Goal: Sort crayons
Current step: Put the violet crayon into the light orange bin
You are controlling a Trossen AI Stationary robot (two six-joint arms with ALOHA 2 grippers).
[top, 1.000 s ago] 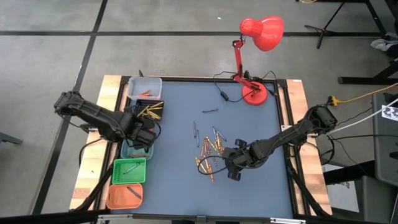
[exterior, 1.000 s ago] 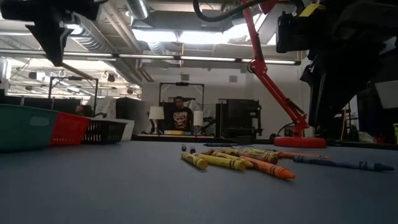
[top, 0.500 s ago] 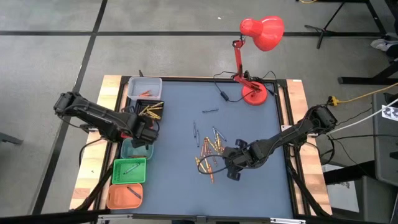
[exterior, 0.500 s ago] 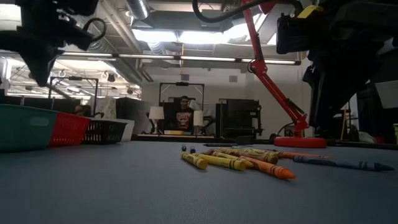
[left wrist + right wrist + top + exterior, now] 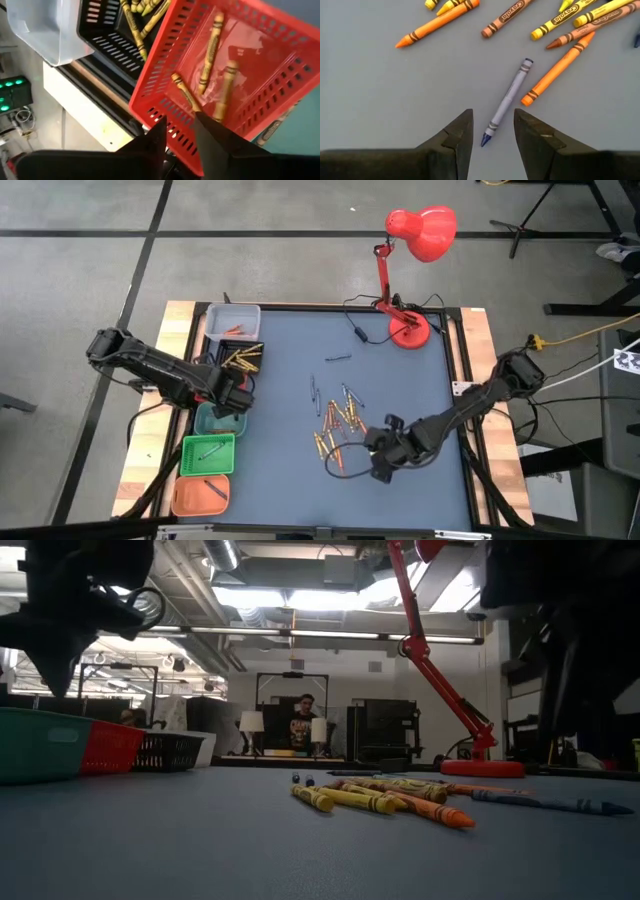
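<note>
**Both hands apart, crayons on bench and in bins**

Your left hand (image 5: 177, 131) hangs with fingers parted over the red perforated plastic bin (image 5: 280, 90), where three orange-yellow wax crayons (image 5: 210, 55) lie. Your right hand (image 5: 492, 131) hovers, fingers spread and gripping nothing, above a blue-violet paper-wrapped crayon (image 5: 506, 102) lying on the grey-blue bench (image 5: 290, 470), just beside the scattered orange and yellow crayons (image 5: 338, 425).

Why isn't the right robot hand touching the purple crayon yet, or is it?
Apart. The right wrist view shows the right gripper with open jaws above the purple crayon, and grey table visible between each finger and the crayon.
</note>
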